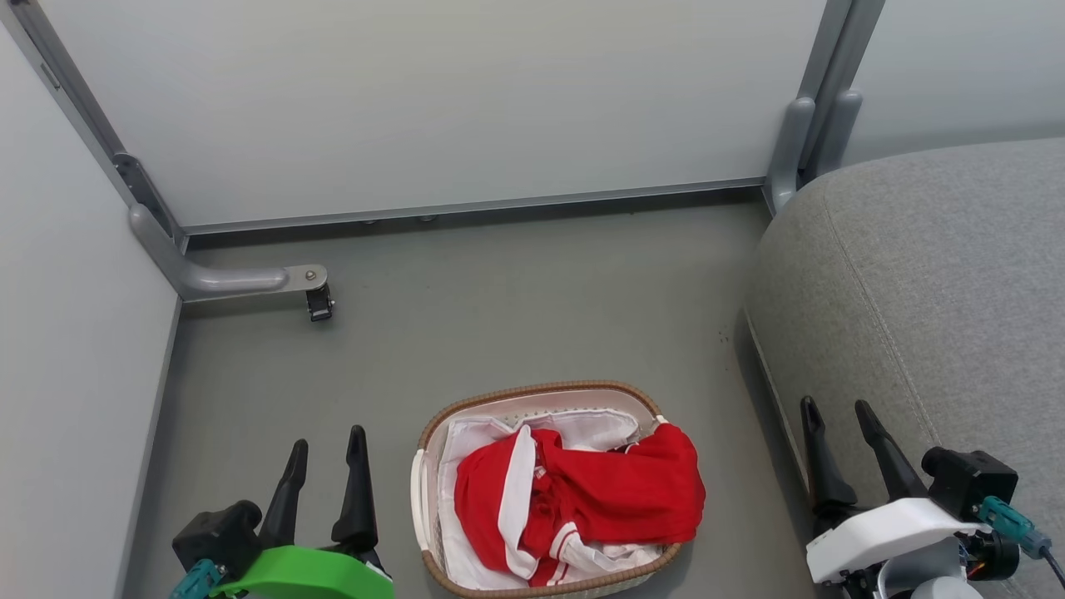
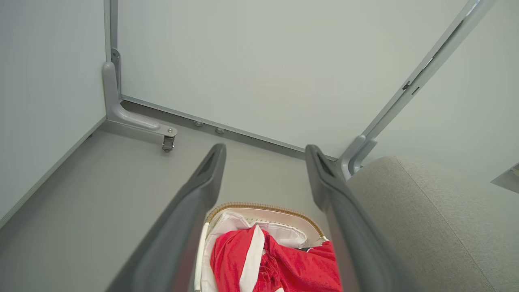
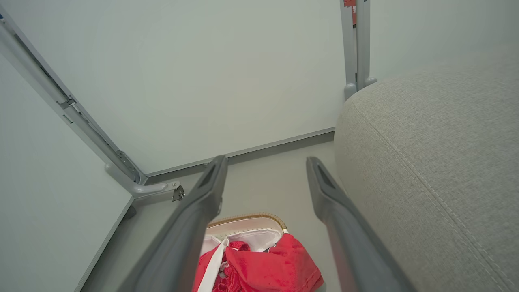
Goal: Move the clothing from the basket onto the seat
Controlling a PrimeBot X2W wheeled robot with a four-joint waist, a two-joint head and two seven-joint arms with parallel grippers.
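Sitting heaped in the basket (image 1: pixel 532 391) on the floor, the red clothing (image 1: pixel 582 495) is all still to move, no garment yet on the grey seat (image 1: pixel 932 274) alongside; left hand (image 1: pixel 329 443) and right hand (image 1: pixel 834 409) both spread, holding nothing.

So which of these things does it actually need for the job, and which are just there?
Part of the job: red clothing, basket, grey seat.
Just there: white sheet in the basket, wall panels, metal foot with caster, floor.
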